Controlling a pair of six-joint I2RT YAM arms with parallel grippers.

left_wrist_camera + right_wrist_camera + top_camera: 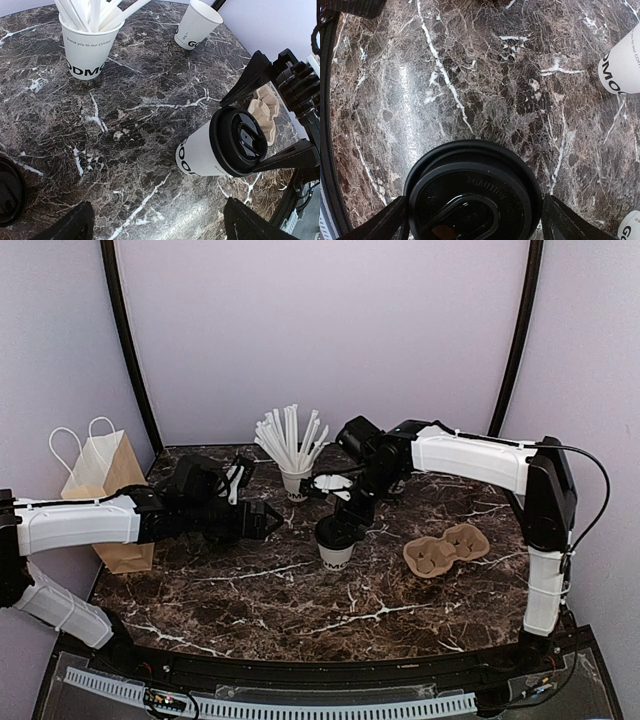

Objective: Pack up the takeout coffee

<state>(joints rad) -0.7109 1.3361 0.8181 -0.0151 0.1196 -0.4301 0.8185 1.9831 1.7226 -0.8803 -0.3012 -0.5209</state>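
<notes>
The right end effector (340, 525) hangs spread wide directly over the takeout coffee (335, 545). Its fingers (249, 75) straddle the black lid (472, 195), and whether they touch its rim cannot be told. The cup stands upright on the marble counter (300, 610) beneath it. The left end effector (265, 520), also wide and empty, hovers near the cup's left side.

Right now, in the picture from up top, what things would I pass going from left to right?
Paper bag → cup of straws → takeout coffee → cardboard cup carrier.
</notes>
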